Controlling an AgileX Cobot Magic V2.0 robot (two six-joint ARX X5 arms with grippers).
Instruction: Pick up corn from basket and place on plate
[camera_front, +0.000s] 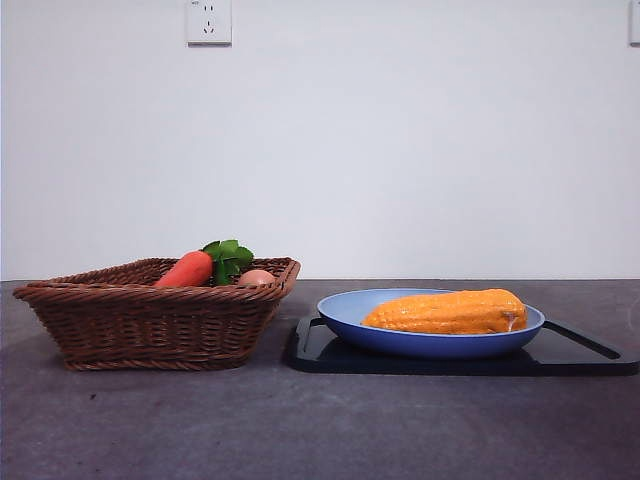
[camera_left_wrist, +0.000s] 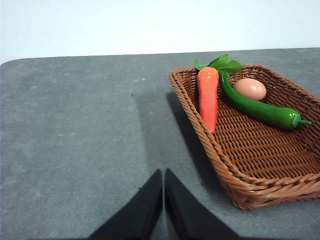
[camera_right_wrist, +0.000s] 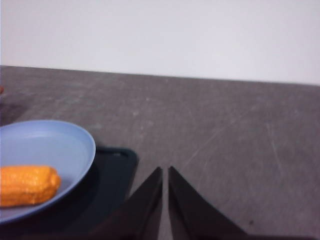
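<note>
Now corn lies on plate, beside right gripper.

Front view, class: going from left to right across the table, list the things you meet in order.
Basket → carrot → egg → tray with plate → corn.

Count: 1 corn, 1 plate, 1 tray, 1 basket, 1 carrot, 1 egg, 1 green pepper, 2 grippers.
</note>
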